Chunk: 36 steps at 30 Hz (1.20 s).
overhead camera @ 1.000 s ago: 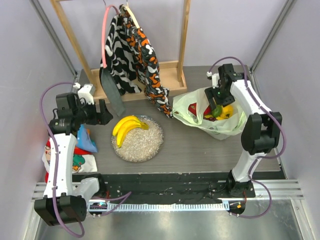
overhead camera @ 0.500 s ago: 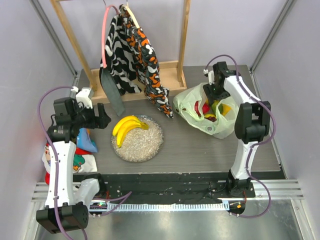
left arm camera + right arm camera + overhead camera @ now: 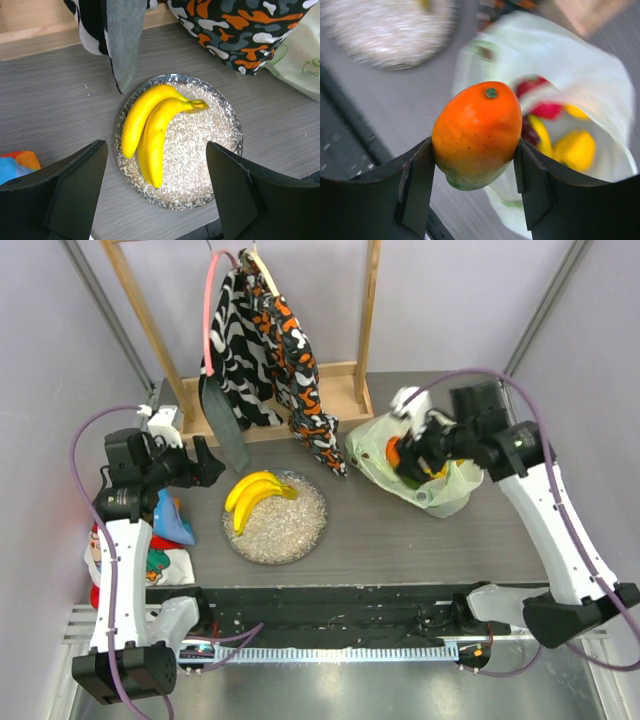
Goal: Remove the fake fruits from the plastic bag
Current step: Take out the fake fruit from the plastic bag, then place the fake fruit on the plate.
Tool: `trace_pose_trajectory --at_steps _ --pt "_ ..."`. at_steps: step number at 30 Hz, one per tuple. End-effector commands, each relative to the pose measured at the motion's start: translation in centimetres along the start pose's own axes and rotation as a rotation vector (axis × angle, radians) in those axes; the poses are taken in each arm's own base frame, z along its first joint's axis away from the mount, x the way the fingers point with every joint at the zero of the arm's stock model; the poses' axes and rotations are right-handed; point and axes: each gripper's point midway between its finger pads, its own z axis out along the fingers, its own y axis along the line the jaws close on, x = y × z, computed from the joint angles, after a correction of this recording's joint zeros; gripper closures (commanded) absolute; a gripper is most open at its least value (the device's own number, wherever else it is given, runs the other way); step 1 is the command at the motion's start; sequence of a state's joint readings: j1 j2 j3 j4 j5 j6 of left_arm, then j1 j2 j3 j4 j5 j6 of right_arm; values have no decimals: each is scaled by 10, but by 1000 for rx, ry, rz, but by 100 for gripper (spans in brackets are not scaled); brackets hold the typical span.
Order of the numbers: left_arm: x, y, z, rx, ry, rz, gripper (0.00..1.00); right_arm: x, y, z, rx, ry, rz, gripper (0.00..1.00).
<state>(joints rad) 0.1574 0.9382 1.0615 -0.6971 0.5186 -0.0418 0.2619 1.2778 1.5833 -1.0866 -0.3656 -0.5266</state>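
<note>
Sitting clamped in right hand: mango

Grey wood-grain table with a speckled plate, the pale-green plastic bag and a wooden rack.

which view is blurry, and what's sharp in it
Right wrist view: the mango is crisp, while the plate and bag behind it are smeared. Left wrist view: sharp throughout, bananas with soft highlights. Top view: evenly lit, clear except for the blurred right arm.

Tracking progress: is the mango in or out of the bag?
Out: the right pincer holds the mango clear above the plastic bag; other fruits lie inside.
</note>
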Motion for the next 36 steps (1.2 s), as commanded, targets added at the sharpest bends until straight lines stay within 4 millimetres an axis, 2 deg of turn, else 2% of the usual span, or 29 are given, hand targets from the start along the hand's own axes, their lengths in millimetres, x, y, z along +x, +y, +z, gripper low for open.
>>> trace_pose_trajectory --at_steps 1,2,3,5,6,7,8,9,11,12,13,15,16,24,27,30,32,33,35,36 --pt "-33 -7 -6 20 -100 26 15 -14 97 32 -297 -6 -244 60" --pt "-33 -7 -6 19 -102 29 15 -16 108 45 -320 14 -286 60" --pt "-34 -8 -7 19 -107 32 14 -23 139 51 -380 5 -374 60" --pt "-35 -10 -11 18 -117 36 14 -32 154 72 -378 17 -483 61" --pt "-35 -10 -12 18 -120 38 14 -34 163 93 -389 51 -514 61" --pt "-36 -11 -14 18 -125 42 14 -38 180 104 -403 59 -557 61" --pt "-37 -13 -17 18 -135 48 14 -39 179 116 -368 93 -547 62" --pt "-36 -14 -19 18 -133 49 14 -43 182 144 -352 139 -521 63" --pt "-40 -16 -24 15 -151 66 14 -45 186 168 -324 202 -395 64" --pt "-41 -17 -26 13 -154 69 13 -61 178 175 -264 192 -365 64" --pt "-43 -18 -29 11 -162 76 13 -44 181 199 -262 277 -328 64" --pt "-45 -19 -33 7 -173 86 13 -53 175 212 -230 275 -226 64" --pt "-46 -19 -34 5 -175 86 13 -47 175 223 -225 295 -201 64" --pt "-37 -15 -35 1 -166 38 13 -21 146 250 -175 377 15 63" --pt "-38 -11 -35 -7 -168 18 13 -14 145 261 -206 394 51 60" --pt "-40 -8 -37 -18 -171 4 13 -5 152 273 -246 421 67 58" --pt "-40 -7 -37 -22 -168 11 13 -8 158 276 -280 421 66 55" --pt "-40 -6 -37 -24 -164 13 13 -2 159 279 -285 445 67 54" --pt "-41 -6 -37 -26 -161 18 13 1 157 279 -279 454 58 43" --pt "-41 -6 -36 -23 -159 16 13 -1 154 277 -262 449 58 31"
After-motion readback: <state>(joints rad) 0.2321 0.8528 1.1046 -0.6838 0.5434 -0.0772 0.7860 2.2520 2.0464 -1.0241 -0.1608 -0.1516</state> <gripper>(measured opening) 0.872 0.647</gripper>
